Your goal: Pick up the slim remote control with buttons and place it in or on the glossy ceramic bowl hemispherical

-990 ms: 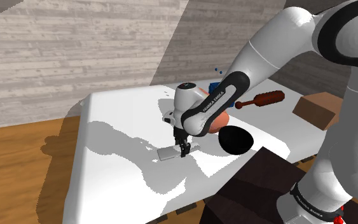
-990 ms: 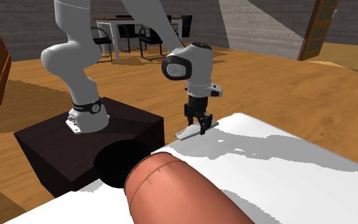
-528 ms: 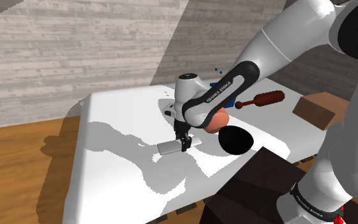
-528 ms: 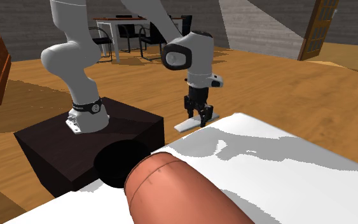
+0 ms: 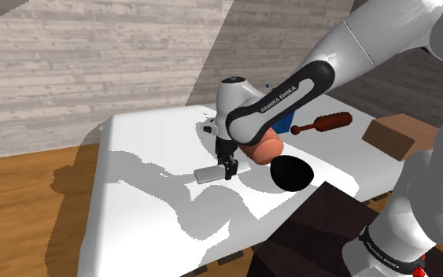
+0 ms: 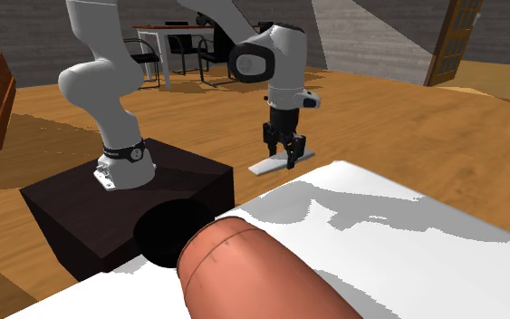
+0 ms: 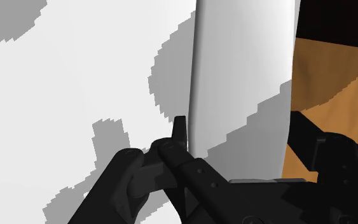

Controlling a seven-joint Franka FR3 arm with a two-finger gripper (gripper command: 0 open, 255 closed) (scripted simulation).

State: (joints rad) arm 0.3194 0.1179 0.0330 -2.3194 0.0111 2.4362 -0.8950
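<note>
Bright scene: the arm (image 5: 334, 55) throws hard, stair-edged grey shadows toward the shoulder view's lower left across the white table (image 5: 133, 134).

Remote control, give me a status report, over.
Fingers shut on remote. Remote held above table, not yet in black bowl. Reddish cylinder near the path.

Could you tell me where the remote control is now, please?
In the shoulder view the grey remote is clasped in the end effector above the white table, left of the black bowl.
</note>
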